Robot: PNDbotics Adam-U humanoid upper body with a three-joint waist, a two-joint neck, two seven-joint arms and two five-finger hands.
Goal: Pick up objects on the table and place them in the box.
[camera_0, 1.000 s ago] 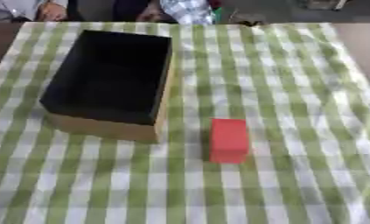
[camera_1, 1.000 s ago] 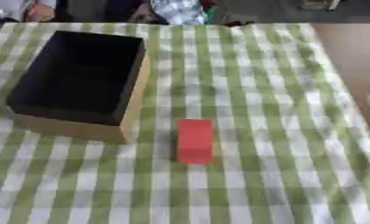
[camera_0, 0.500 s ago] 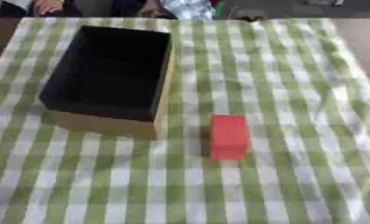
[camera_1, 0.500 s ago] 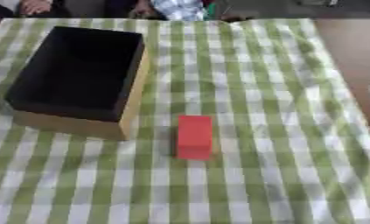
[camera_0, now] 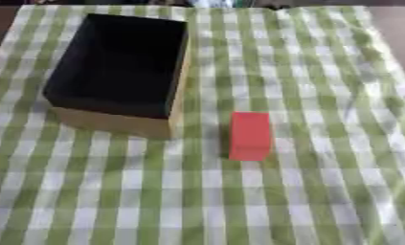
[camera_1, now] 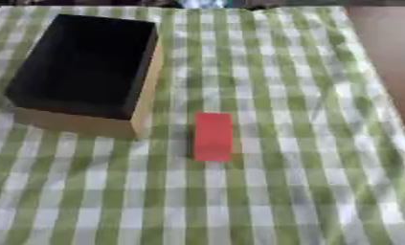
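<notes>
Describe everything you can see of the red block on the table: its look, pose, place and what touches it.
The red block is a plain, smooth-faced rectangular solid, uniformly red, material unclear. It lies flat on the green-and-white checked tablecloth, its long side running away from the camera. It sits just right of the near right corner of the open cardboard box, apart from it with a strip of cloth between. Only the cloth touches it; neither hand is in view.

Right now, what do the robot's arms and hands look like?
Neither arm nor hand shows in either eye view, so their look can't be told from here. All that shows is the open box with its dark inside, the red block beside it, and the green checked cloth.
</notes>
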